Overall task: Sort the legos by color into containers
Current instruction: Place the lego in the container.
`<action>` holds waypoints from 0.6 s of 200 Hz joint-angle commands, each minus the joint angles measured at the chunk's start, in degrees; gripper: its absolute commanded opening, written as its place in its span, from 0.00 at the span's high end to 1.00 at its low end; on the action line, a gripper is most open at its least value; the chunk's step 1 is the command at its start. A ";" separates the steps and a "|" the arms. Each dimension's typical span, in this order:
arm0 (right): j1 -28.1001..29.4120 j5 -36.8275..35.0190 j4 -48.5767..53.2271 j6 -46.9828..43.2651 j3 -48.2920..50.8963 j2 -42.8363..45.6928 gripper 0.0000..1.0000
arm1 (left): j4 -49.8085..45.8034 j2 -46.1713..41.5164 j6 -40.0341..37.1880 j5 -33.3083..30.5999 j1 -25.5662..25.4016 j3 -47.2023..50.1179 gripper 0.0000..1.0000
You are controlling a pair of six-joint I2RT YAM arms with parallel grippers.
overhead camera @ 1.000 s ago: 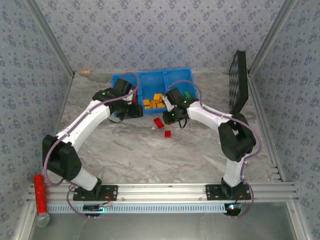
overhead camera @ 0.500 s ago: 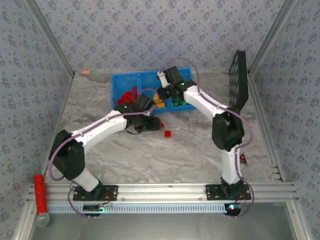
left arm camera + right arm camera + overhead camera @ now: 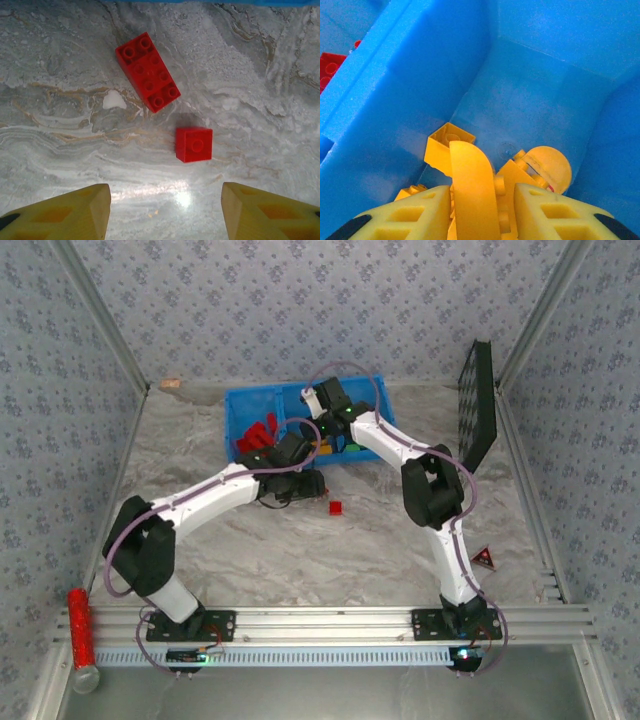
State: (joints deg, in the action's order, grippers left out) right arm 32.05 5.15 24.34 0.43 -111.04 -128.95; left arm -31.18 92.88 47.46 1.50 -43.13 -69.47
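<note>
The left gripper's fingers (image 3: pixel 75 212) are standing wide apart with nothing between them, and the left gripper (image 3: pixel 164 195) is hanging over the marble table (image 3: pixel 60 150). Just beyond its fingertips a small red square brick (image 3: pixel 194 144) is lying flat. A little farther out a long red brick (image 3: pixel 147 72) is lying at a slant, near the small one but not touching it. Both are sitting on the table just in front of the containers (image 3: pixel 240 405), outside every bin. The right gripper's fingers (image 3: pixel 420 212) are standing narrow with a curved yellow-orange piece (image 3: pixel 470 175) between them. The piece is sitting close against one finger with a sliver of gap at the other, and whether it is being gripped I cannot tell. The right gripper (image 3: pixel 482 192) is reaching down into the middle bin, where a square yellow-orange brick (image 3: pixel 449 140) and a domed yellow-orange piece (image 3: pixel 551 167) are lying among other bricks of the same colour. Across the divider, red legos (image 3: pixel 262 430) are lying in the left bin. Off to the right, a red-and-black triangle (image 3: pixel 484 559) is lying on the table, well apart from the tray.
</note>
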 commanded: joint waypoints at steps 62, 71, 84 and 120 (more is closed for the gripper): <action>-2.11 3.01 -0.35 1.22 4.14 9.59 0.45 | 3.98 8.12 2.53 -4.19 -0.50 -3.80 0.38; -2.19 3.44 -0.68 1.41 5.02 11.00 0.44 | 4.05 8.68 2.86 -4.65 -0.54 -3.99 0.37; -2.29 3.79 -0.78 1.53 6.14 12.85 0.43 | 4.38 9.54 3.21 -4.99 -0.50 -4.47 0.37; -2.99 4.17 -1.37 1.84 10.61 18.50 0.37 | 4.78 13.31 3.97 -5.62 -0.35 -7.38 0.35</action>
State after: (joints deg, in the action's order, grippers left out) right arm 29.39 7.97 23.42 1.50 -103.18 -115.13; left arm -26.85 103.55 50.28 -2.52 -43.24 -73.60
